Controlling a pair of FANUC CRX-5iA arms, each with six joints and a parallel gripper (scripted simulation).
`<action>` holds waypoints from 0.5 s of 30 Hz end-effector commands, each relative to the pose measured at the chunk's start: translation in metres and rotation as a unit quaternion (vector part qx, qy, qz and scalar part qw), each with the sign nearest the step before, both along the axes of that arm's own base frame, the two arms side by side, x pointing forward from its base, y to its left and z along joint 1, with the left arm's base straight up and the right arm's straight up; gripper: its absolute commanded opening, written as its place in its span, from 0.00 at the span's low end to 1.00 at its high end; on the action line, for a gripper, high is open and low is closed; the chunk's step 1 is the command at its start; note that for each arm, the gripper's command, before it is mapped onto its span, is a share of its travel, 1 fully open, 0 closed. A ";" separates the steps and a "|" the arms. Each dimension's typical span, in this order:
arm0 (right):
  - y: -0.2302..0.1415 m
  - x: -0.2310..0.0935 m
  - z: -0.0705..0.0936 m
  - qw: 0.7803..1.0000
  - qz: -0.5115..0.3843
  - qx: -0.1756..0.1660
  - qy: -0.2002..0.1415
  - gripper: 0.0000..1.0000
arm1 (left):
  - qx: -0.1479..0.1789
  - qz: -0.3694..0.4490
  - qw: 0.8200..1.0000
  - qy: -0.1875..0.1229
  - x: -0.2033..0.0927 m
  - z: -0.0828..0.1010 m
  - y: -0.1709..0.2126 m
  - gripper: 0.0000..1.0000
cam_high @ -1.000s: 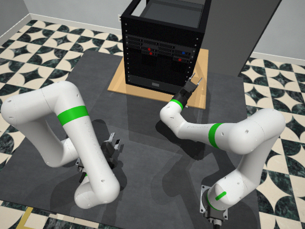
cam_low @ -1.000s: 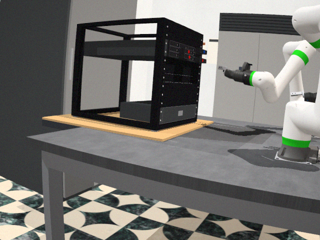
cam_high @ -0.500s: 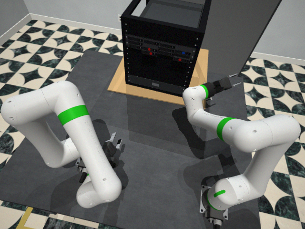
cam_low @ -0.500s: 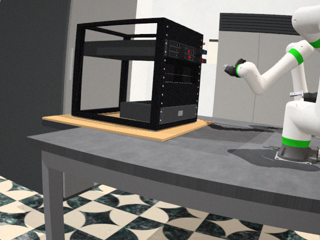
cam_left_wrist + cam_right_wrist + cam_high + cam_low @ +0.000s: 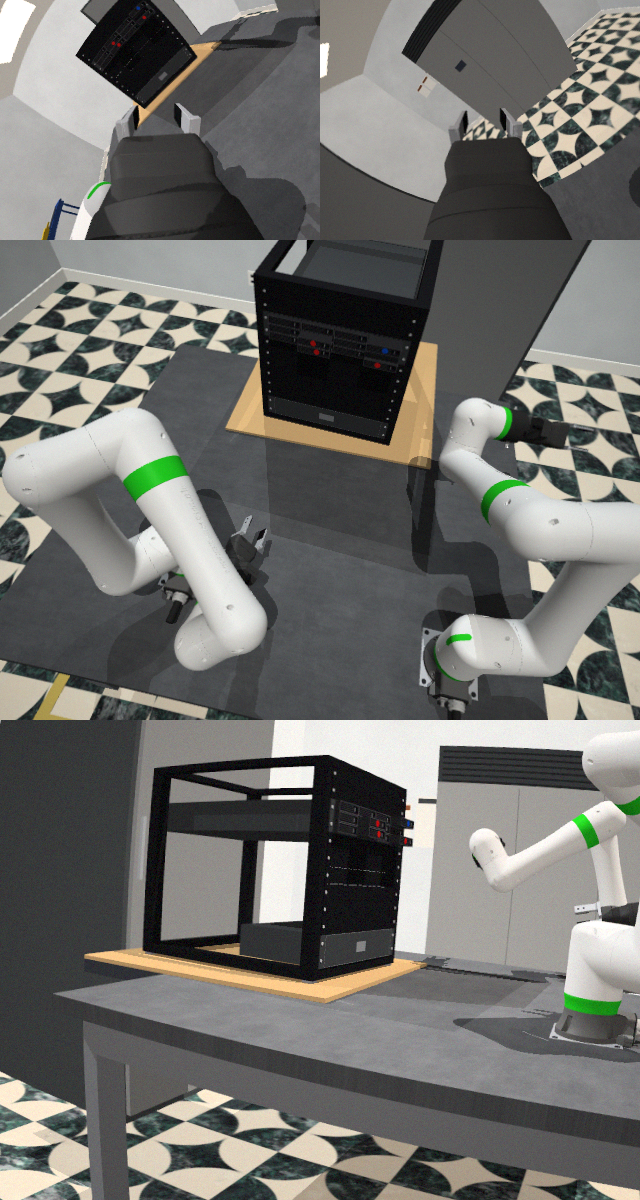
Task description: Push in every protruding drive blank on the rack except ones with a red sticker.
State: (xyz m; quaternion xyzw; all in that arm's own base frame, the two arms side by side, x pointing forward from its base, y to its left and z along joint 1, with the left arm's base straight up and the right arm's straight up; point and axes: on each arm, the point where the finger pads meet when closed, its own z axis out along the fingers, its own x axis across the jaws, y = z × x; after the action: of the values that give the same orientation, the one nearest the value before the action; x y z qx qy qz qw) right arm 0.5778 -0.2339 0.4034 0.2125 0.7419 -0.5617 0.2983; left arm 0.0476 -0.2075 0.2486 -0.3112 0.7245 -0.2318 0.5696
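The black rack (image 5: 333,387) (image 5: 361,906) (image 5: 145,70) stands upright on a wooden board. A blank with a blue sticker (image 5: 385,351) (image 5: 409,823) and, below it, a blank with a red sticker (image 5: 377,365) (image 5: 406,841) stick out at the front's right side. Two more red-sticker blanks, an upper (image 5: 313,343) (image 5: 378,823) and a lower (image 5: 316,352) (image 5: 379,834), appear to stick out left of centre. Other blanks are too dark to judge. My left gripper (image 5: 256,524) (image 5: 156,111) is open and empty, well before the rack. My right gripper (image 5: 590,439) (image 5: 483,116) is open and empty, right of the rack, pointing away.
The wooden board (image 5: 242,420) (image 5: 325,996) lies on the grey table (image 5: 320,591) (image 5: 258,1024). A tall dark cabinet (image 5: 475,312) stands behind the rack to the right. The right arm's forearm and wrist are beside the board's right edge.
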 end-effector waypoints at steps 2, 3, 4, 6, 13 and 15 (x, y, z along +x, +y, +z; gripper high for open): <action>-0.075 -0.043 -0.004 0.994 -0.094 0.046 -0.037 1.00 | -0.037 0.008 0.999 0.005 0.006 0.001 -0.010 1.00; -0.089 -0.054 -0.006 0.991 -0.114 0.055 -0.046 1.00 | -0.049 0.010 0.999 0.007 0.008 0.001 -0.013 1.00; -0.102 -0.066 -0.008 0.988 -0.133 0.064 -0.054 1.00 | -0.061 0.013 0.998 0.008 0.011 0.001 -0.016 1.00; -0.127 -0.090 -0.012 0.979 -0.172 0.082 -0.071 1.00 | -0.087 0.019 0.996 0.011 0.015 0.002 -0.023 1.00; -0.200 -0.182 -0.031 0.931 -0.307 0.140 -0.138 1.00 | -0.187 0.041 0.981 0.021 0.037 0.006 -0.048 1.00; -0.200 -0.182 -0.031 0.931 -0.307 0.140 -0.138 1.00 | -0.187 0.041 0.981 0.021 0.037 0.006 -0.048 1.00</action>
State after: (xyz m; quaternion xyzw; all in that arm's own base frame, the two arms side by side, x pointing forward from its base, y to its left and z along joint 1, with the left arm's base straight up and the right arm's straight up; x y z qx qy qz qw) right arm 0.4112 -0.4169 0.3748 0.5204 0.6724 -0.4914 0.1884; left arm 0.0830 -0.2539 0.2546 -0.4421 0.6691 -0.3302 0.4978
